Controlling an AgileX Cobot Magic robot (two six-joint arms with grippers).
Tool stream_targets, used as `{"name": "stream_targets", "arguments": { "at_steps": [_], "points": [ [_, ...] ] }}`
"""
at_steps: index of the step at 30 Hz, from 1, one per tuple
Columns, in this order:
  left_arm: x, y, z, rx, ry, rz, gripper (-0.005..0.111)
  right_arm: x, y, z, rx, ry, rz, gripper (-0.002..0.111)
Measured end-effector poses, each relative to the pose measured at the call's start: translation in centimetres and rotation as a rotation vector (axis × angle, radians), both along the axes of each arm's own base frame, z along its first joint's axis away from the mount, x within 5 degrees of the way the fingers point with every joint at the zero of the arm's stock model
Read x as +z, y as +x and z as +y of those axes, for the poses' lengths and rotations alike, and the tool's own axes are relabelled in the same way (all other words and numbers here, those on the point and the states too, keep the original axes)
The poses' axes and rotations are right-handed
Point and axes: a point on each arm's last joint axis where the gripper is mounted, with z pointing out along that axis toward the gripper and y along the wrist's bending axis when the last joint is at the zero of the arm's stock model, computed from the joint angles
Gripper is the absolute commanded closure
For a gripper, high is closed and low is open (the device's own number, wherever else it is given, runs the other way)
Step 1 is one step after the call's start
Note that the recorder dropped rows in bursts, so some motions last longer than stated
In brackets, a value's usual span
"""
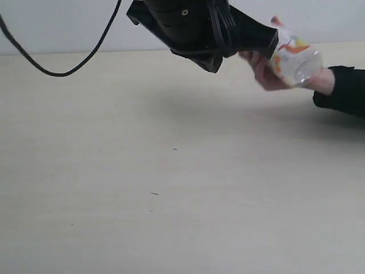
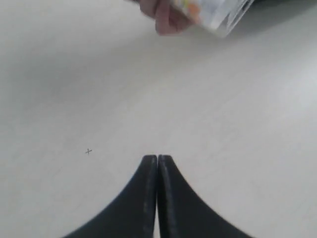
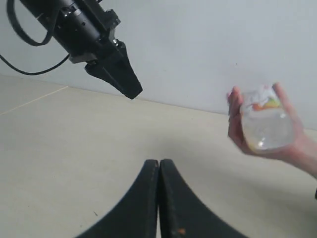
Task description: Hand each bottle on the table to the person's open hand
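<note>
One clear bottle [image 1: 295, 59] with a white label and orange-green fruit print lies gripped in the person's hand [image 1: 263, 73], held above the table [image 1: 171, 182] at the far right. My left gripper [image 1: 272, 39] hangs just left of that bottle, shut and empty; its wrist view shows the closed gripper [image 2: 157, 157] with the hand [image 2: 166, 20] and bottle [image 2: 218, 12] beyond it. My right gripper [image 3: 159, 161] is shut on nothing and faces the hand [image 3: 237, 130] and bottle [image 3: 266, 124]. The other bottles are out of view.
The person's black sleeve [image 1: 345, 90] enters from the right edge. A black cable [image 1: 54, 71] droops over the far left of the table. The left arm [image 3: 84, 34] shows high up in the right wrist view. A pale wall [image 1: 57, 23] stands behind.
</note>
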Motion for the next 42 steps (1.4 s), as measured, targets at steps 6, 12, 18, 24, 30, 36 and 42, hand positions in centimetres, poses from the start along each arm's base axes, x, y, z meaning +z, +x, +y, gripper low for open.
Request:
{"name": "stream_targets", "arguments": {
  "at_steps": [6,12,18,24,30,36,42],
  "points": [
    [1.7,-5.0,2.3,-0.102,-0.165,-0.188,0.104,0.0,0.0,0.0,0.0,0.0,0.0,0.108],
    [2.9,-11.2,6.9,-0.196,-0.327,-0.339,0.104,0.0,0.0,0.0,0.0,0.0,0.0,0.108],
    [4.0,-15.1,12.0,-0.2,-0.428,-0.432,0.104,0.0,0.0,0.0,0.0,0.0,0.0,0.108],
    [6.1,-17.3,15.0,-0.194,-0.509,-0.513,0.104,0.0,0.0,0.0,0.0,0.0,0.0,0.108],
    [7.2,-18.4,16.6,-0.191,-0.562,-0.562,0.104,0.0,0.0,0.0,0.0,0.0,0.0,0.108],
    [7.4,-18.5,17.1,-0.206,-0.517,-0.619,0.104,0.0,0.0,0.0,0.0,0.0,0.0,0.108],
    [6.5,-18.4,17.7,-0.123,-0.531,-0.539,0.104,0.0,0.0,0.0,0.0,0.0,0.0,0.108]
  ]
}}
